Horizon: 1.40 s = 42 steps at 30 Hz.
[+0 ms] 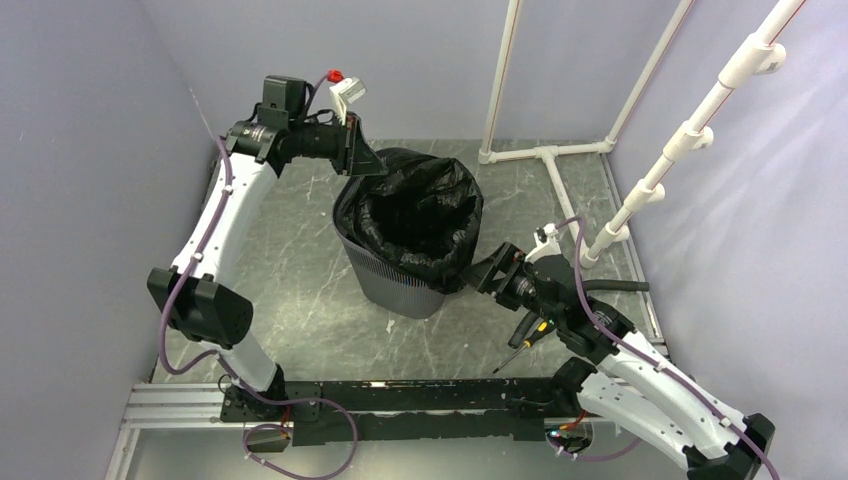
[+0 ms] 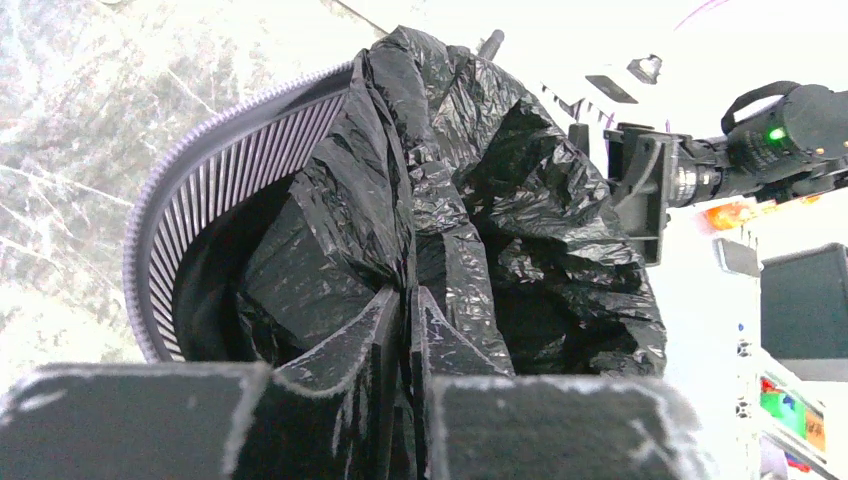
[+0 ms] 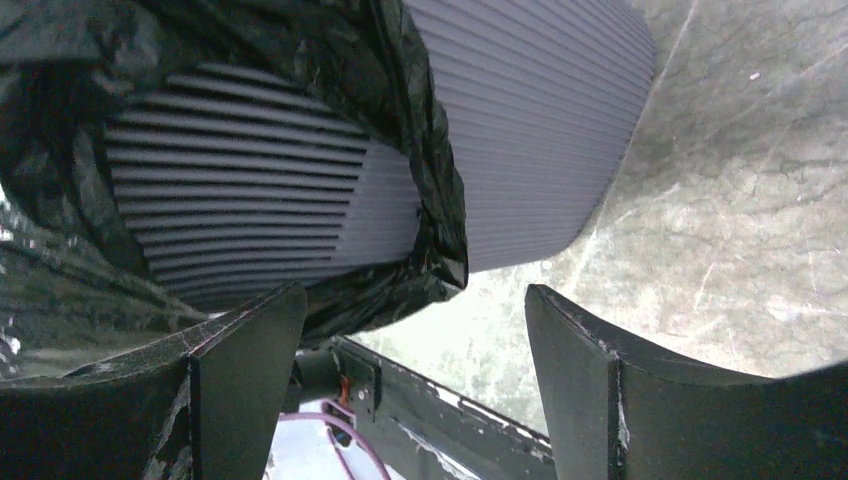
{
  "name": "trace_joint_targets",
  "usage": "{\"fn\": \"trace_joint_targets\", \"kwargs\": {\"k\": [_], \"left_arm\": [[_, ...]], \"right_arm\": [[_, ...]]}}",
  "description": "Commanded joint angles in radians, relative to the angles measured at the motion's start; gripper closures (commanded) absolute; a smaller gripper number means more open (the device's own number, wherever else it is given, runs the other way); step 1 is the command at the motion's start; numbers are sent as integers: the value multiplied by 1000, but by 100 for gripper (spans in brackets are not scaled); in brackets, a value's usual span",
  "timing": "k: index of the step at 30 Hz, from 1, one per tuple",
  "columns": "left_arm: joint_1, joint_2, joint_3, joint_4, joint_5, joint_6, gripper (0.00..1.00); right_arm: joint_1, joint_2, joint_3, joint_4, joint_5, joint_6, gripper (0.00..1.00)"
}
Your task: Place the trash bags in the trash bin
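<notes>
The trash bin (image 1: 400, 285), a dark grey ribbed basket, stands mid-table. A glossy black trash bag (image 1: 420, 210) lines it and spills over the rim. My left gripper (image 1: 365, 160) is at the bin's far-left rim. In the left wrist view its tips (image 2: 412, 295) are shut on a fold of the trash bag (image 2: 480, 200), beside the bin's ribbed rim (image 2: 200, 180). My right gripper (image 1: 478, 275) stands open against the bin's near-right side. In the right wrist view the gripper (image 3: 415, 295) holds nothing, and the trash bag's hem (image 3: 420, 200) hangs over the bin wall (image 3: 540, 130) just above its left finger (image 3: 250, 340).
A white pipe frame (image 1: 545, 150) lies at the back right, and a white pole with clips (image 1: 700, 130) slants along the right wall. A black hose (image 1: 620, 287) and a screwdriver (image 1: 520, 350) lie near the right arm. A black rail (image 1: 420, 395) runs along the near edge.
</notes>
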Motion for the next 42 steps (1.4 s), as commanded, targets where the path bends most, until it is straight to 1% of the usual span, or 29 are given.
{"fn": "trace_joint_targets", "kwargs": {"k": [1, 3, 7, 10, 18, 24, 28, 29, 33, 36, 38, 40, 42], "left_arm": [[17, -116, -46, 105, -38, -78, 88], [36, -153, -86, 128, -63, -100, 92], [114, -221, -167, 176, -89, -160, 94], [163, -259, -224, 212, -94, -187, 92], [205, -267, -307, 234, -66, -205, 94], [230, -292, -400, 284, -77, -207, 91], [258, -278, -437, 329, -30, -237, 92], [286, -269, -448, 353, -4, -255, 92], [328, -253, -520, 559, 107, -398, 94], [329, -254, -525, 649, 168, -439, 92], [329, -258, -516, 662, 172, -431, 90], [329, -247, -477, 619, 167, -395, 88], [329, -224, -442, 611, 177, -388, 87]], "right_arm": [[-40, 14, -32, 164, -38, 35, 16], [-58, 22, -41, 204, -64, 46, 16], [-75, 52, -27, 213, -98, 36, 16], [-77, 79, -9, 204, -121, 23, 16], [-80, 105, 10, 190, -134, 9, 16], [-83, 92, 53, 140, -98, -34, 16], [-85, 92, 71, 122, -96, -44, 16], [-85, 93, 70, 125, -102, -42, 16], [-85, 98, 50, 152, -132, -24, 15], [-86, 106, 42, 159, -144, -14, 16], [-85, 108, 36, 165, -147, -7, 16], [-85, 108, 26, 182, -153, 0, 15], [-86, 112, 20, 199, -163, 2, 15]]}}
